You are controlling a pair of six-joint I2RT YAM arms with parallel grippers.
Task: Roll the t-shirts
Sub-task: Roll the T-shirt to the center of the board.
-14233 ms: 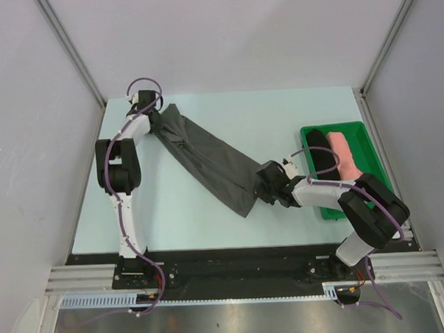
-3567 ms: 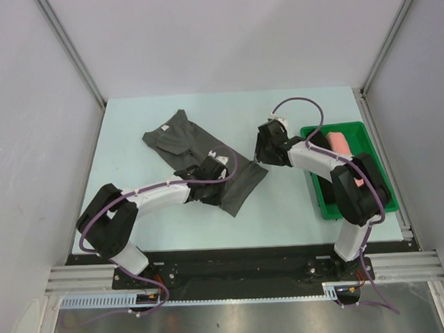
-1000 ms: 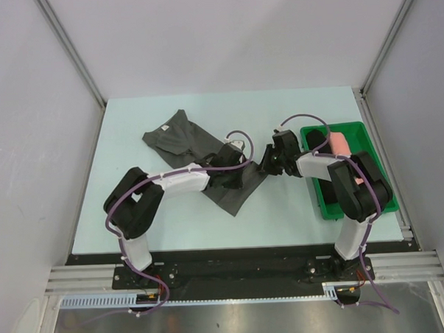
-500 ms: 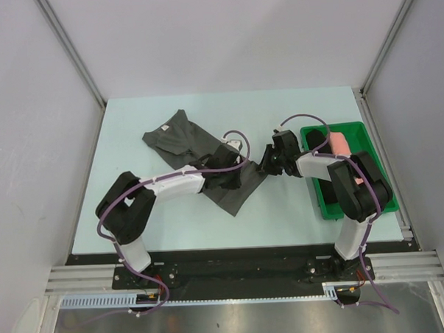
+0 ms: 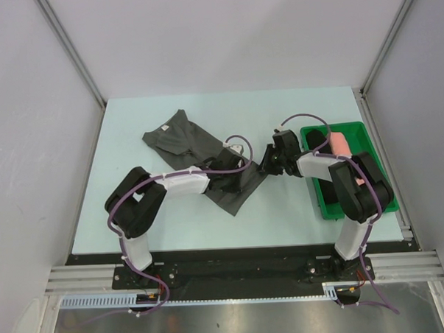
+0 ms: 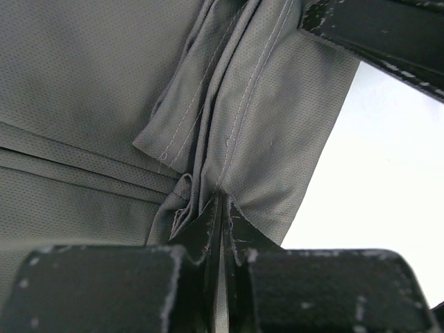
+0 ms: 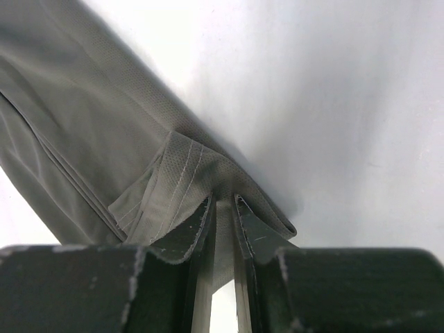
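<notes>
Left wrist view shows the left claw pinched tight on the hem of the grey t-shirt; the right claw nips the same edge, seemingly to begin rolling evenly.

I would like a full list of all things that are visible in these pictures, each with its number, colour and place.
table: one, pale mint, under everything.
tray: one, green, on the right side of the table.
grey t-shirt: one, dark charcoal, lying in a long folded strip on the table, left of centre.
pink t-shirt: one, salmon pink, inside the tray at its far end.
black t-shirt: one, black, inside the tray, beside the pink t-shirt.
left gripper: one, black, shut on the hem of the grey t-shirt.
right gripper: one, black, shut on a hem corner of the grey t-shirt, on the tray side.
</notes>
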